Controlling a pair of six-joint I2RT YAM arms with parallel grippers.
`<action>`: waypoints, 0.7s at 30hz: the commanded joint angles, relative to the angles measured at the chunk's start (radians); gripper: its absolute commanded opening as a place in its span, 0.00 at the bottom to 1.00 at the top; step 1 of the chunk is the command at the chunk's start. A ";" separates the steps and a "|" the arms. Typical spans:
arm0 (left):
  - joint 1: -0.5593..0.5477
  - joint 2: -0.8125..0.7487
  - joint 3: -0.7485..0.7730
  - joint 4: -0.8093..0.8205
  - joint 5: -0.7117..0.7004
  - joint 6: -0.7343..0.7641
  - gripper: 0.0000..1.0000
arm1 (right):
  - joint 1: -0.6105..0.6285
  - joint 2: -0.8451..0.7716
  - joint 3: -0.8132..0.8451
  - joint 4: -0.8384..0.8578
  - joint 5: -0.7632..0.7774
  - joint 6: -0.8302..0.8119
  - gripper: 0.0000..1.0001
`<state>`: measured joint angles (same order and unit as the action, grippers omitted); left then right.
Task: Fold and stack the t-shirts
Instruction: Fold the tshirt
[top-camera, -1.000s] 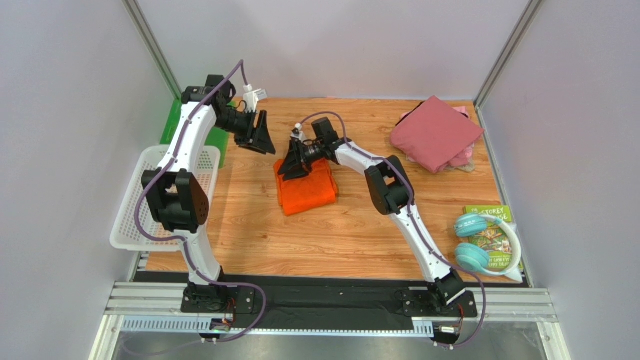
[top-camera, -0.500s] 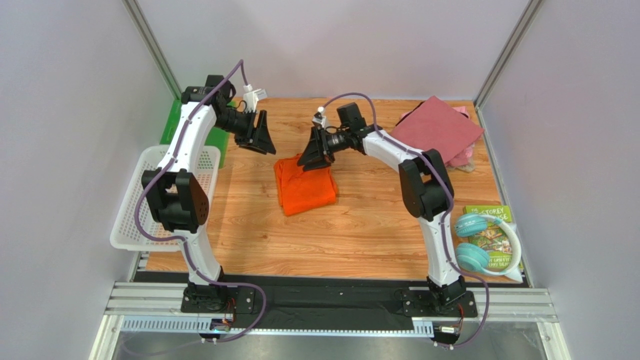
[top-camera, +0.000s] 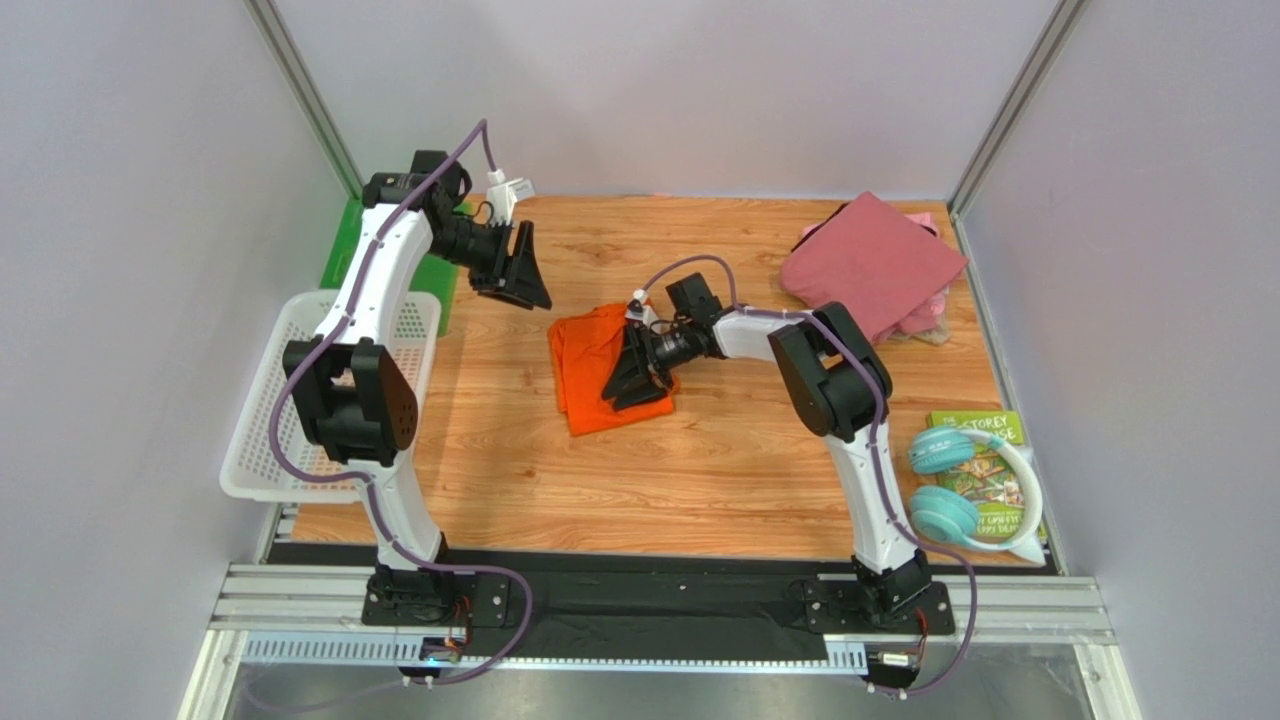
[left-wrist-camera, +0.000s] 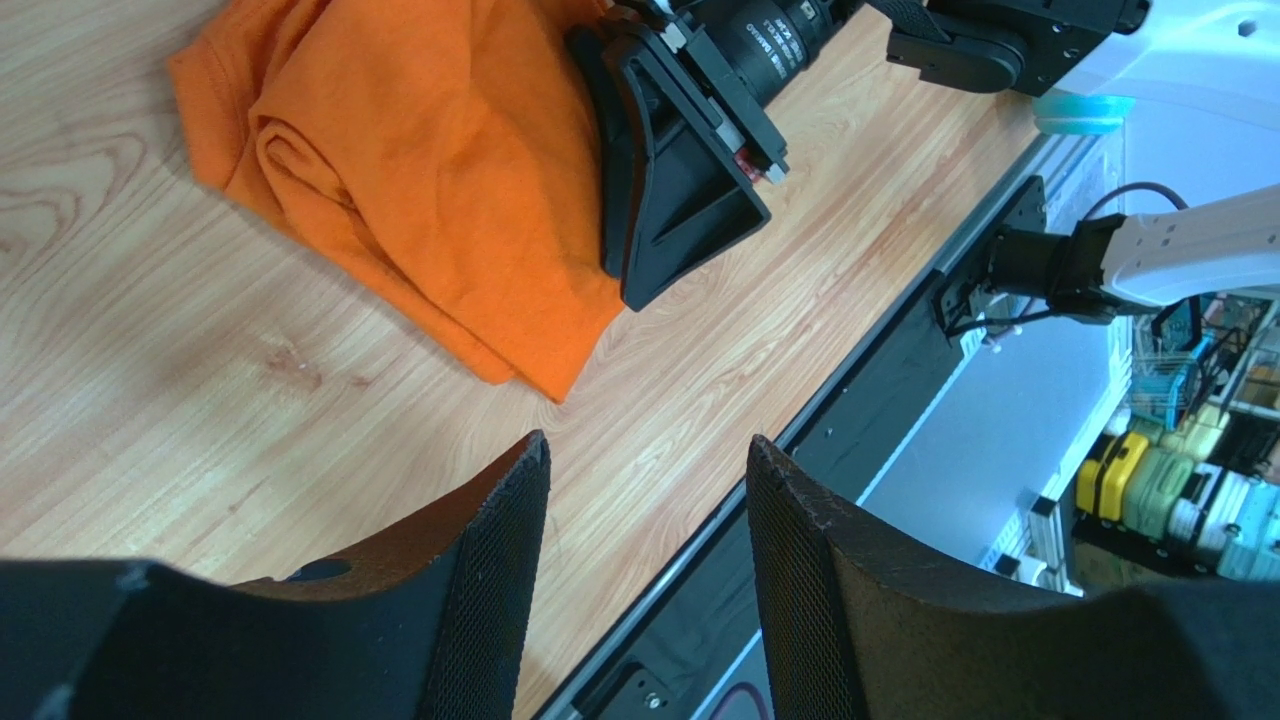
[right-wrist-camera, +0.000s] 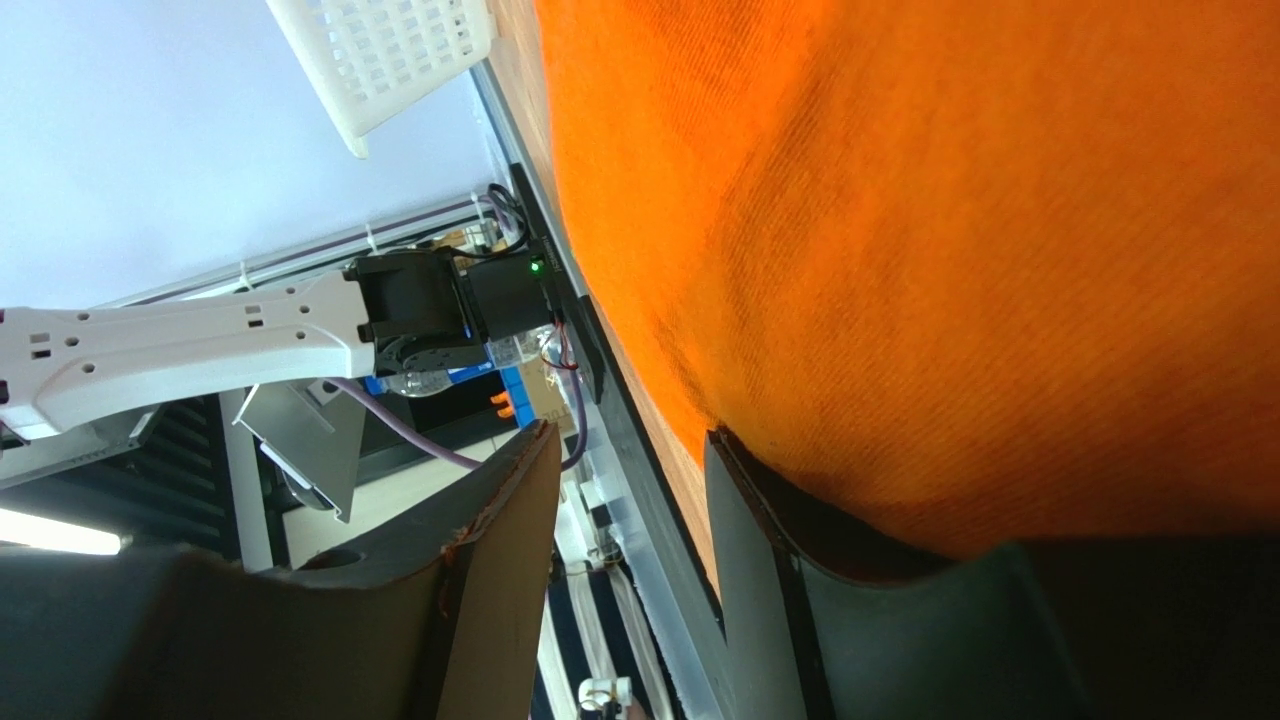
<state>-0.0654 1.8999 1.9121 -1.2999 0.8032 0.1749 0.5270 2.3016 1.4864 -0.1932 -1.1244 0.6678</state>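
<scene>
While right jaws, parted, press orange t-shirt (top-camera: 586, 383) | squarish, skewed | left jaws wide, empty

White mesh basket (top-camera: 248, 450) sits left; teal headphones (top-camera: 942, 449) rest on a book (top-camera: 984, 477) right.

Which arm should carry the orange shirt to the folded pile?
Right. Its end effector sits on the orange shirt, and the maroon folded pile lies on its side; the left end effector hovers off the cloth.

Left arm (top-camera: 376, 278), right arm (top-camera: 861, 480): white tubular links, bulky black joints, purple-grey cable looped along each. Left gripper (top-camera: 522, 282), right gripper (top-camera: 634, 384): black wedge fingers (left-wrist-camera: 489, 585), fine mesh texture.
</scene>
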 joint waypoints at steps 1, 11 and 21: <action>0.006 -0.022 0.036 -0.016 0.021 0.037 0.58 | -0.002 0.033 -0.018 0.066 0.017 0.015 0.46; 0.006 -0.030 0.056 -0.027 0.027 0.032 0.58 | 0.027 -0.172 0.009 0.054 0.037 0.050 0.47; 0.006 -0.027 0.071 -0.033 0.017 0.029 0.58 | 0.117 0.002 0.138 0.075 0.029 0.101 0.46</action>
<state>-0.0654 1.8999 1.9388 -1.3205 0.8032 0.1860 0.6209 2.2143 1.5963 -0.1493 -1.0935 0.7326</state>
